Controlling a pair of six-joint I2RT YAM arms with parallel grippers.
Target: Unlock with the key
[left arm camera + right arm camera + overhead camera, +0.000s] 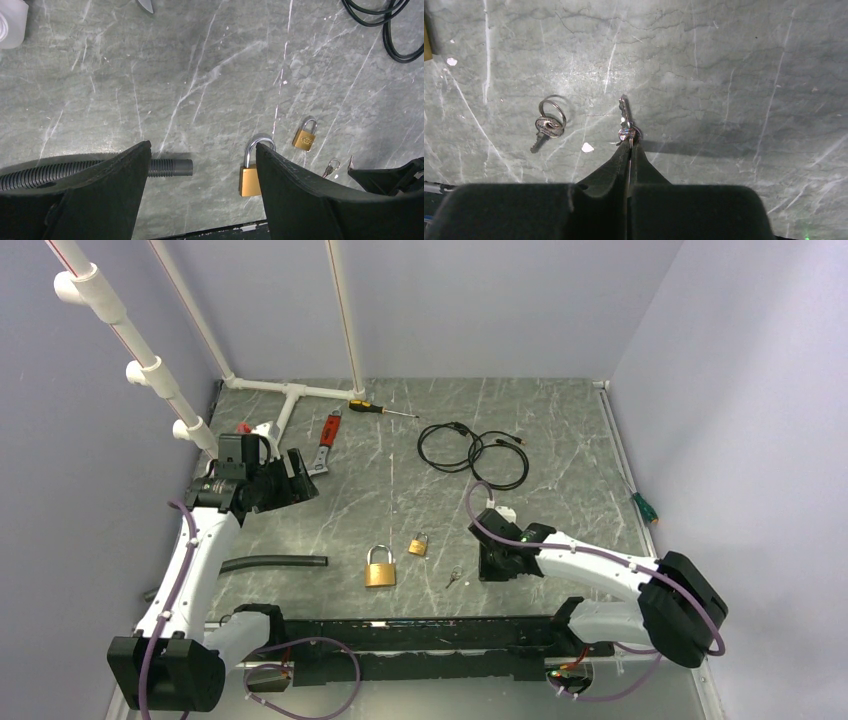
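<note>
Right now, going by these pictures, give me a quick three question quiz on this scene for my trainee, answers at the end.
1. True or false: the right gripper is shut on a key.
2. How many brass padlocks lie on the table? A one, B two, C three.
3. In the right wrist view, what lies on the table to the left of the held key?
Key: 1 true. 2 B, the larger padlock and the smaller padlock. 3 a second key, on a ring.
</note>
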